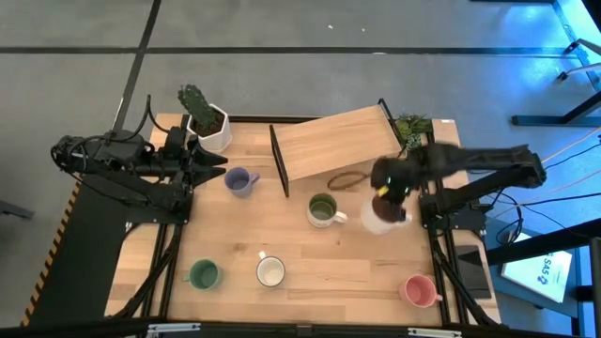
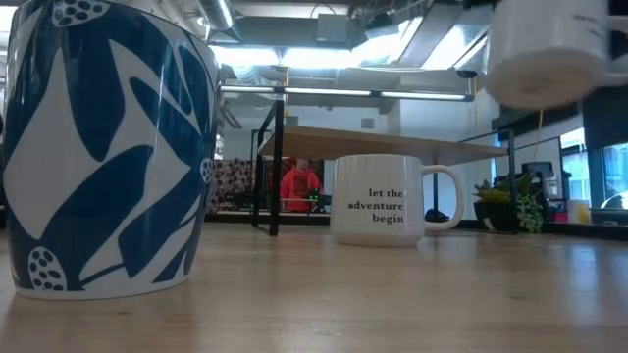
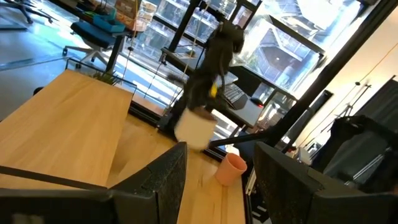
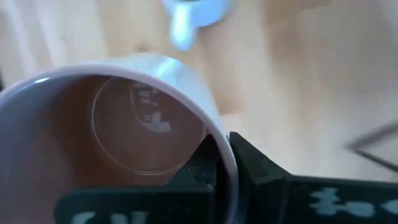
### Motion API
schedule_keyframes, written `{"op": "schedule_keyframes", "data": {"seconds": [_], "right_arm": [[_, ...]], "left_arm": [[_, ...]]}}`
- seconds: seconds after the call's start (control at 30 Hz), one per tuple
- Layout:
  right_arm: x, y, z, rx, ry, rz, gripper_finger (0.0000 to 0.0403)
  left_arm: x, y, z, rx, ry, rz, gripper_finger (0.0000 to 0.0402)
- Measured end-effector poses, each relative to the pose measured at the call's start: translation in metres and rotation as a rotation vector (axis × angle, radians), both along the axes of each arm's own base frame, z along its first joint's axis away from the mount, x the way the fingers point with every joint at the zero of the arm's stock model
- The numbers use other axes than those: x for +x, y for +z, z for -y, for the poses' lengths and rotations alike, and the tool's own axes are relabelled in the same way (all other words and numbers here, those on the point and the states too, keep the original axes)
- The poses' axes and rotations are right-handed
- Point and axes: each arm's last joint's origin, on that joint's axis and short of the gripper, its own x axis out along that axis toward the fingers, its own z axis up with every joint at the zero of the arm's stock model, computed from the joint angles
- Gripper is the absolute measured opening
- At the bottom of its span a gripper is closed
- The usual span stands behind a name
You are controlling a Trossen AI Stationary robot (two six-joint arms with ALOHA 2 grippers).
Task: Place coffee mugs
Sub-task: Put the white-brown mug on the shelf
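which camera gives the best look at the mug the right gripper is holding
The right wrist view: the mug fills it, rim pinched by the right gripper. The high view shows it small, the low view only its base, the left wrist view a blur.

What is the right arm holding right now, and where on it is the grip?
The right gripper holds a pale mug by its rim, one finger inside the wall and one outside, lifted off the table. The left gripper holds nothing.

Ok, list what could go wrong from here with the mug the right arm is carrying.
1. The right end effector pinches only the rim of the pale mug, held off the table; it may slip and drop.
2. The olive green mug sits close beside it; lowering here could knock it.
3. The shelf edge is close behind, so swinging back could clip it.
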Motion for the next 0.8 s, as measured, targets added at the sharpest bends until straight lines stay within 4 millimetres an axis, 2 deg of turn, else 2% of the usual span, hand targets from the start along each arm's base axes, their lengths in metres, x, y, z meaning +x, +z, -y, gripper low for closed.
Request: {"op": "schedule_keyframes", "data": {"seconds": [0.13,0.27,0.33,0.5,0.67,0.8], "right_arm": [[0.007,0.045,0.041,-0.147,-0.011,0.031,0.0002],[0.021,0.076,0.089,-0.252,0.021,0.067,0.0001],[0.026,0.083,0.114,-0.289,0.037,0.048,0.0001],[0.036,0.083,0.167,-0.377,0.113,-0.022,0.0001],[0.036,0.061,0.207,-0.382,0.215,-0.118,0.0001],[0.037,0.042,0.230,-0.363,0.328,-0.157,0.0000]], "left_arm": [[0.000,0.000,0.000,0.000,0.001,0.000,0.0179],[0.000,0.000,0.000,-0.001,0.001,0.000,0.0179],[0.000,0.000,0.000,-0.001,0.001,0.001,0.0179],[0.000,0.000,0.000,0.000,0.001,0.002,0.0179],[0.000,0.000,0.000,0.000,0.005,0.002,0.0179],[0.000,0.000,0.000,-0.001,0.008,0.002,0.0179]]}}
